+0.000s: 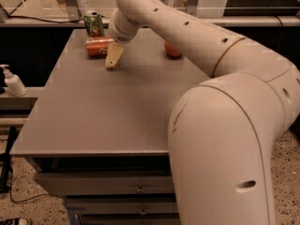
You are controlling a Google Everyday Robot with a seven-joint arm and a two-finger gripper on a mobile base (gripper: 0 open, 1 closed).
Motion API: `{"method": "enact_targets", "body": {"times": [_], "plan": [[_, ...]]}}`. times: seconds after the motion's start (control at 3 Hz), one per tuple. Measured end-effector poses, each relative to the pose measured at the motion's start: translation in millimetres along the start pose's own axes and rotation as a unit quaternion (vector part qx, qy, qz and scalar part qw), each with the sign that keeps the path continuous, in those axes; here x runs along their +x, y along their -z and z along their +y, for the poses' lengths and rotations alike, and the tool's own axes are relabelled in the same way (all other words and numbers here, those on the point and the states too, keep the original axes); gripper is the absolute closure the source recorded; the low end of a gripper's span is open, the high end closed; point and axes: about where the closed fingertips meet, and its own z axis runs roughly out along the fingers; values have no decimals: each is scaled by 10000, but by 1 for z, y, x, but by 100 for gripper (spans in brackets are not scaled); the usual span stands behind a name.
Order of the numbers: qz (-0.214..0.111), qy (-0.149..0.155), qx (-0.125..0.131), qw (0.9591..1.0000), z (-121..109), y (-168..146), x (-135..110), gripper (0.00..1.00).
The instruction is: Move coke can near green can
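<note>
The coke can [97, 47] lies on its side at the far left of the grey table [117, 107]. The green can [94, 25] stands upright just behind it, close to the table's back edge. My gripper [114, 56] hangs from the arm that reaches in from the right. It is low over the table, right beside the coke can's right end. I cannot tell whether it touches the can.
A round red-orange apple [172, 49] sits at the back, right of the gripper. A white pump bottle [14, 82] stands on a lower ledge left of the table. Drawers [117, 186] are below the table's front edge.
</note>
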Motion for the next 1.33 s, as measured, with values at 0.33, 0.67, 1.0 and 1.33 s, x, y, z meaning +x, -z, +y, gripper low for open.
{"method": "enact_targets", "body": {"times": [0.33, 0.67, 1.0, 1.33], "plan": [[0, 0, 0, 10000, 0, 0, 0, 0], [28, 40, 21, 10000, -10, -7, -4, 17], [29, 40, 22, 10000, -10, -7, -4, 40], [221, 52, 179, 9996, -20, 18, -1, 39]]}}
